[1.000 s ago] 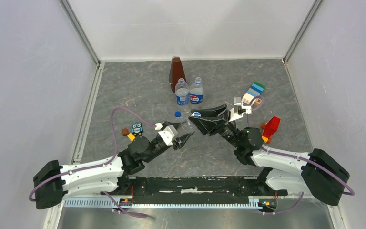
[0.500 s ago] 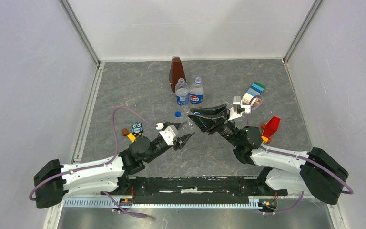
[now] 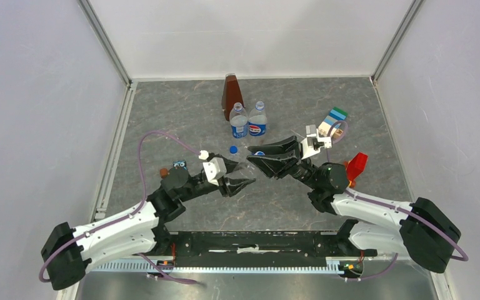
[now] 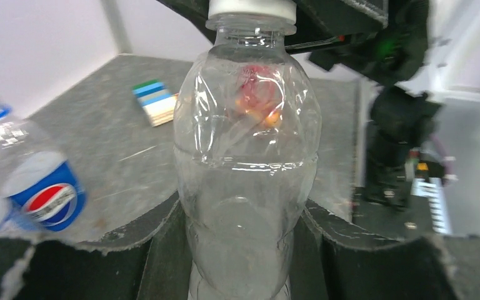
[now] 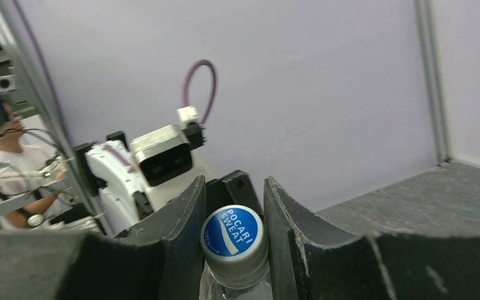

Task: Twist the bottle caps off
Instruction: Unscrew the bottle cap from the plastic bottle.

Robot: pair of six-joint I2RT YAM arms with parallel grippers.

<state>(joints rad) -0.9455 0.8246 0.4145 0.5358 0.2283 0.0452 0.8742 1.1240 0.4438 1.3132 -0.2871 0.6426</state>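
Left pincer clamped on unlabelled clear bottle, right pincer clamped on its white cap, contents unclear

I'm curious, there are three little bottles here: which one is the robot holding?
The small bottle without a label: the left gripper clamps its body, the right gripper its white cap. The two blue-labelled bottles stand untouched at the back.
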